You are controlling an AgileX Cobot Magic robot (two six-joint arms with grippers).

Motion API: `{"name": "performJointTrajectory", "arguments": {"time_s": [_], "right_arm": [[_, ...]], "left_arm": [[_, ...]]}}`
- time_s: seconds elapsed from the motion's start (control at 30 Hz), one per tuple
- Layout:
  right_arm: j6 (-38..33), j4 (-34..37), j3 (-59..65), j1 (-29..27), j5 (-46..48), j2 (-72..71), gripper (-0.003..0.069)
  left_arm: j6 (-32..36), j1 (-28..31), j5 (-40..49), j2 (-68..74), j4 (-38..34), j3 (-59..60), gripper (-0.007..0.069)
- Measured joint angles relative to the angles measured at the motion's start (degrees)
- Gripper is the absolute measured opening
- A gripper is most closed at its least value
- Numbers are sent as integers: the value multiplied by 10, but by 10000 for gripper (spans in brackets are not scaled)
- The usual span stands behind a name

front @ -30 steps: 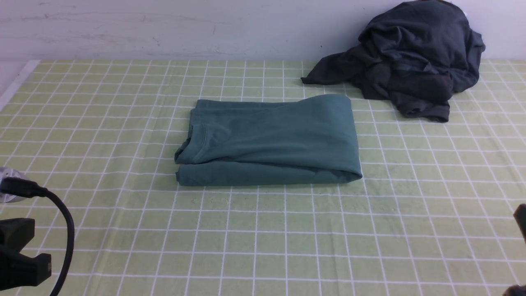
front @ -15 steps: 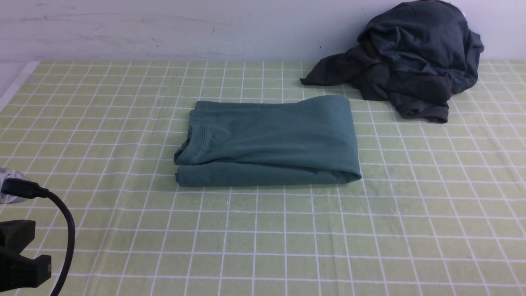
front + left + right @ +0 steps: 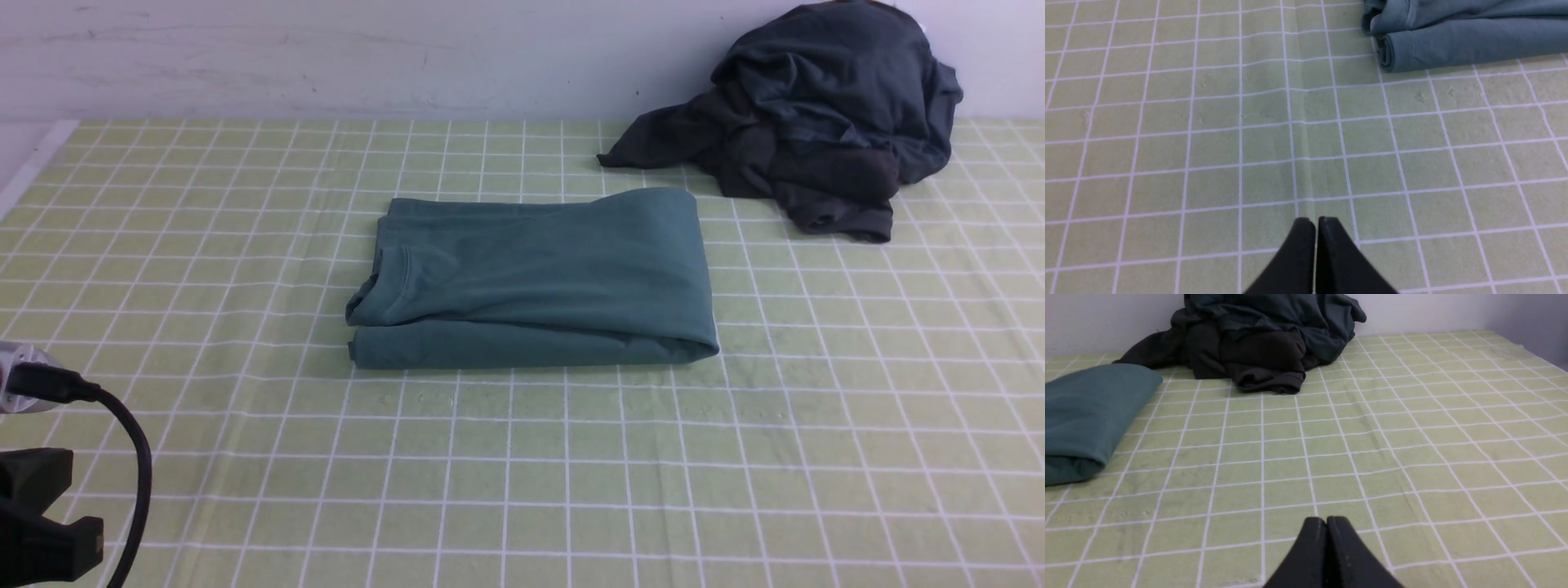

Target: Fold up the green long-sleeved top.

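Observation:
The green long-sleeved top (image 3: 535, 278) lies folded into a thick rectangle in the middle of the checked cloth, ribbed neck at its left end. One corner of the top (image 3: 1453, 36) shows in the left wrist view, and its rounded right end (image 3: 1090, 416) in the right wrist view. My left gripper (image 3: 1315, 222) is shut and holds nothing, high over bare cloth, well short of the top. My right gripper (image 3: 1326, 521) is shut and empty too, over bare cloth to the right of the top. In the front view only part of the left arm (image 3: 41, 523) shows at the lower left corner.
A heap of dark charcoal and slate-grey garments (image 3: 816, 122) lies at the back right against the white wall; the heap (image 3: 1261, 339) also fills the far end of the right wrist view. The yellow-green checked cloth (image 3: 522, 474) covers the table. Its left edge (image 3: 33, 171) runs along the far left.
The right arm, a dark sliver at the front view's right edge a second ago, has left that view. The left arm has sunk slightly. The top has not moved.

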Motion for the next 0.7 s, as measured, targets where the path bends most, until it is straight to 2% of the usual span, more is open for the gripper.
{"name": "performJointTrajectory", "arguments": {"time_s": [0.53, 0.7], "right_arm": [[1, 13, 0, 0, 2, 0, -13], [1, 16, 0, 0, 2, 0, -14]], "left_arm": [[0, -1, 0, -1, 0, 0, -3], [0, -40, -5, -84, 9, 51, -3]]}}
